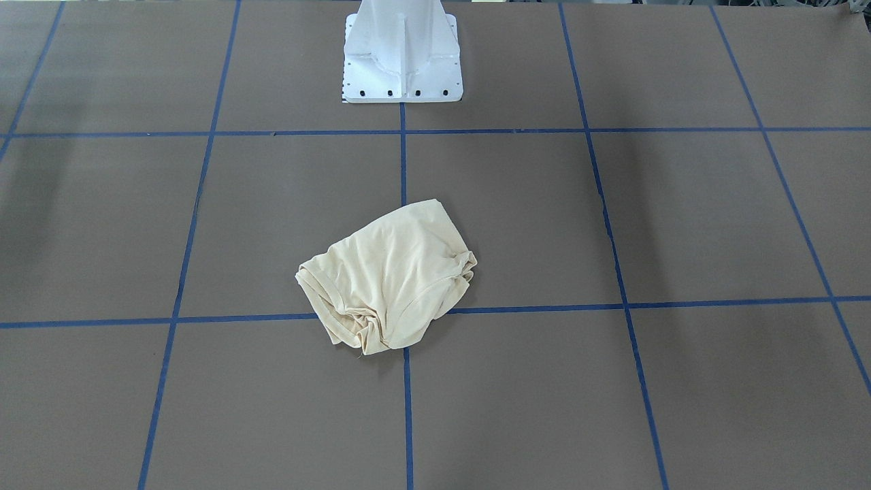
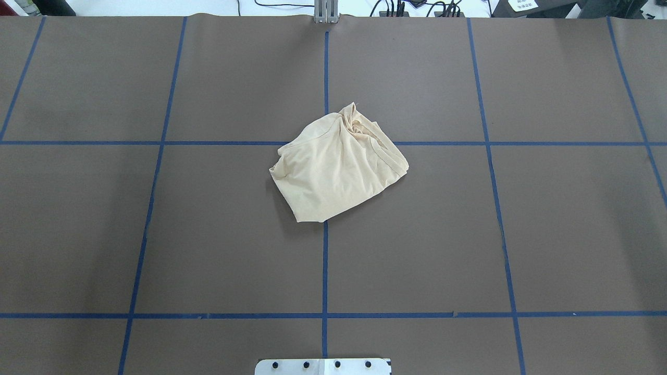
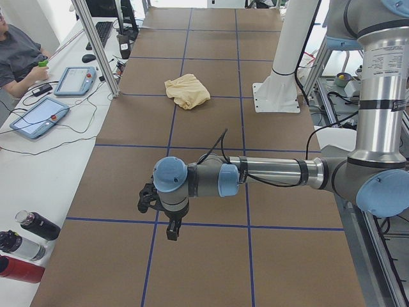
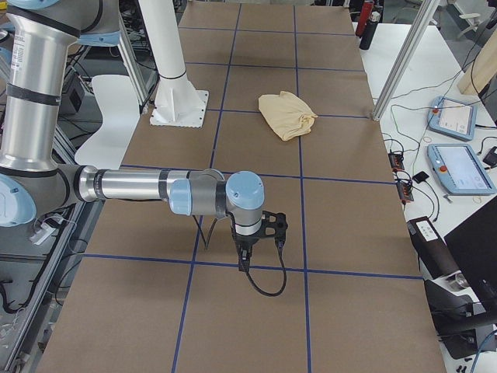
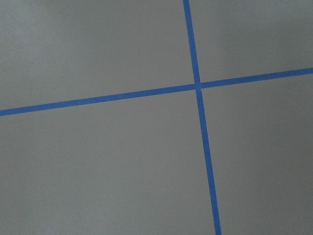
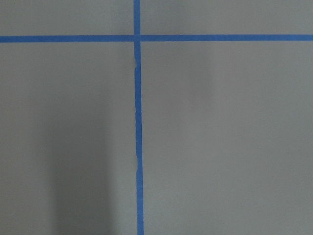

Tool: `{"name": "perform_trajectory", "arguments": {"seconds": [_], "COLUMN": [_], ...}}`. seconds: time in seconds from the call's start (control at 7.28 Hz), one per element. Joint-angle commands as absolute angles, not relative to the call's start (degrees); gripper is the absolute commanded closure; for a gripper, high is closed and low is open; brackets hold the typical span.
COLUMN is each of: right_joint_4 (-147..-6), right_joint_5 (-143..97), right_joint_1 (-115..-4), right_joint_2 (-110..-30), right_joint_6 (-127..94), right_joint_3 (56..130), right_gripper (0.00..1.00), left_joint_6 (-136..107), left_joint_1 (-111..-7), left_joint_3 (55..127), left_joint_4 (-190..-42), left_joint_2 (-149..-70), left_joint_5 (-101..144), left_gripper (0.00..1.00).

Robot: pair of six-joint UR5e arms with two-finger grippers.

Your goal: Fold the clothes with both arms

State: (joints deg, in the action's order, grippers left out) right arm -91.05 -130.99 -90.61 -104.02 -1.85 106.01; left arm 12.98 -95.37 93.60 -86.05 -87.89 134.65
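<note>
The clothes are a single crumpled cream heap lying near the table's middle, across a blue tape crossing; they also show in the overhead view and both side views. No print or label shows. My left gripper hangs over the table far from the heap, toward the table's left end. My right gripper hangs likewise toward the right end. Both appear only in the side views, so I cannot tell whether they are open or shut. Each wrist view holds only brown table and blue tape.
The white pedestal base stands at the robot's edge of the table. A seated person, teach pendants and bottles sit along the operators' side. An aluminium post rises at that edge.
</note>
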Motion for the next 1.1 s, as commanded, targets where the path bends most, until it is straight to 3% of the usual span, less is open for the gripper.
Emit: {"name": "perform_trajectory", "arguments": {"seconds": [0.0, 0.96], "right_joint_4": [-90.3, -89.5], "right_joint_5": [-131.0, -131.0], "right_joint_1": [-90.5, -90.3], "right_joint_2": [-103.9, -104.2], "right_joint_6": [-1.8, -1.8], "right_joint_3": [106.2, 106.1], "right_gripper": [0.0, 0.0], "left_joint_6": [12.9, 12.9], "left_joint_1": [-95.4, -95.3], "left_joint_3": [93.4, 93.7], "left_joint_4": [-86.0, -86.0], "left_joint_2": [-87.4, -86.9], "left_joint_5": [134.6, 134.6], "left_gripper": [0.0, 0.0]}}
